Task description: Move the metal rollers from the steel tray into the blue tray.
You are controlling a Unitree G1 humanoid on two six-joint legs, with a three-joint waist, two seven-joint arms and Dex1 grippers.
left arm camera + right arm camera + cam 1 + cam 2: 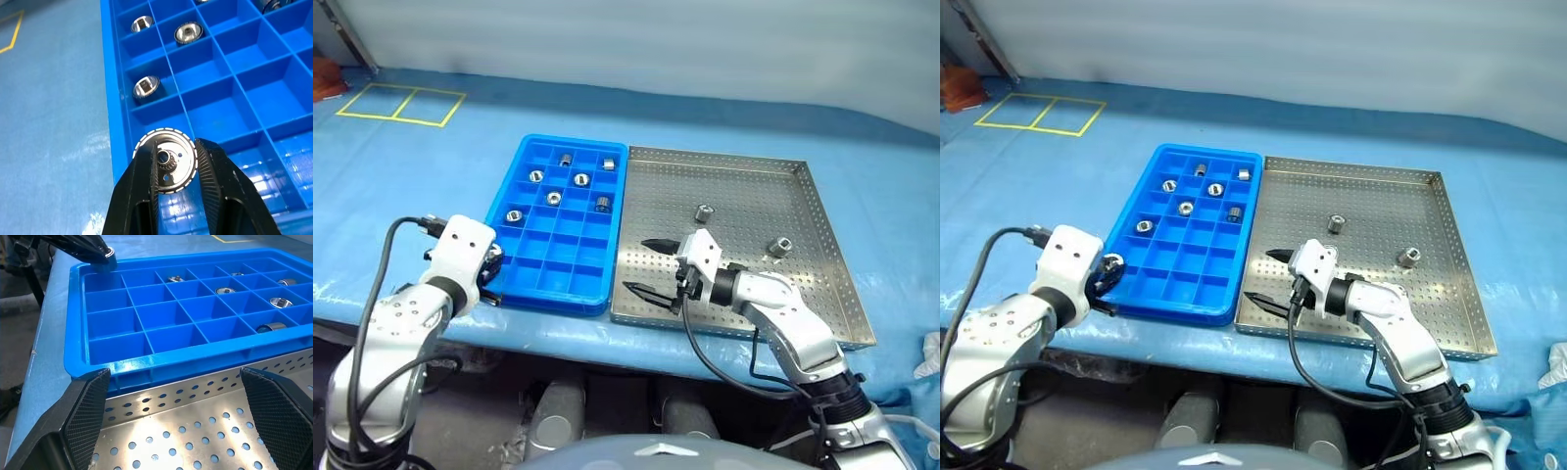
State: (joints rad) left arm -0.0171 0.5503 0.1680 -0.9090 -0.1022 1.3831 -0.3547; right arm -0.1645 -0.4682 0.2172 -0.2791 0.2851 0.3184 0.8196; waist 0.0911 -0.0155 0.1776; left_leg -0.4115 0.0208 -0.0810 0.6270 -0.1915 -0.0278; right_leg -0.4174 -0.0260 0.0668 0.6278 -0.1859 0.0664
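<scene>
On blue-covered bench (460, 147): left gripper (178, 169) clamped on a roller (165, 160) above near corner of blue tray (509, 294), release due next; right gripper (646, 266) agape over steel tray (822, 294), two rollers (703, 211) left.

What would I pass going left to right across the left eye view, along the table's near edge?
Left gripper shut on a metal roller → blue tray → right gripper, fingers wide open → steel tray.
</scene>
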